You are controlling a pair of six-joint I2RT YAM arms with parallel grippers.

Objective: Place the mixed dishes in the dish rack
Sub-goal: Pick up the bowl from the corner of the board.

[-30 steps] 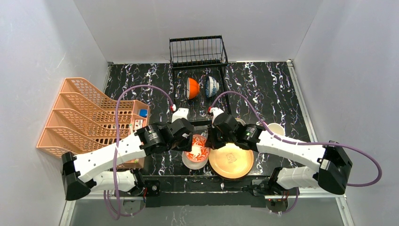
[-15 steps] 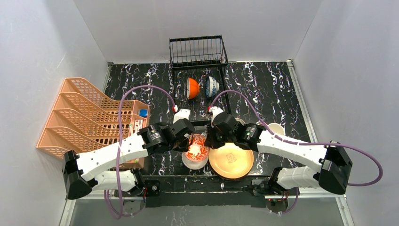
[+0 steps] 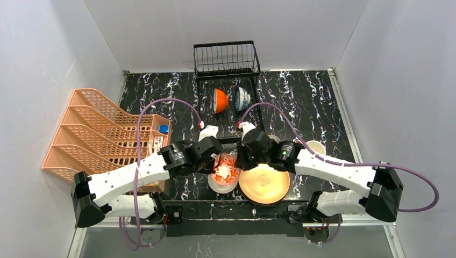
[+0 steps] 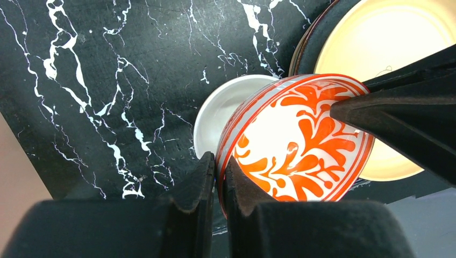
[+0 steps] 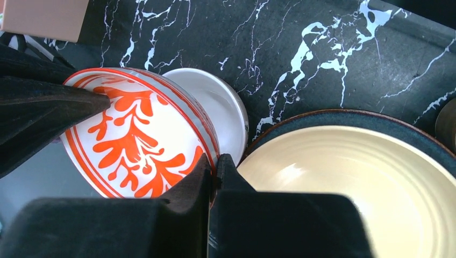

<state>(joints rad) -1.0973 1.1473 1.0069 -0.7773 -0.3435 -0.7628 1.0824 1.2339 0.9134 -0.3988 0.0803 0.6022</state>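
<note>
Setting: robot lab test cell. Plain white walls (image 3: 48, 54) box in a black marbled tabletop (image 3: 301, 102), centre frame. Left arm (image 3: 129, 177) and right arm (image 3: 333, 172) bolted at the bottom edge, trailing purple cables (image 3: 166, 100).

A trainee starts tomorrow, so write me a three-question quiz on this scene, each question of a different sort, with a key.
1. True or false: the left gripper and the right gripper are both shut on the rim of the red floral bowl, from opposite sides.
2. In the top view, what lies on the table just right of that bowl? A) yellow plate B) frying pan C) glass bottle
3. How many bowls stand in the dish rack?
Key: 1 true. 2 A. 3 two: the orange bowl and the blue-patterned bowl.
</note>
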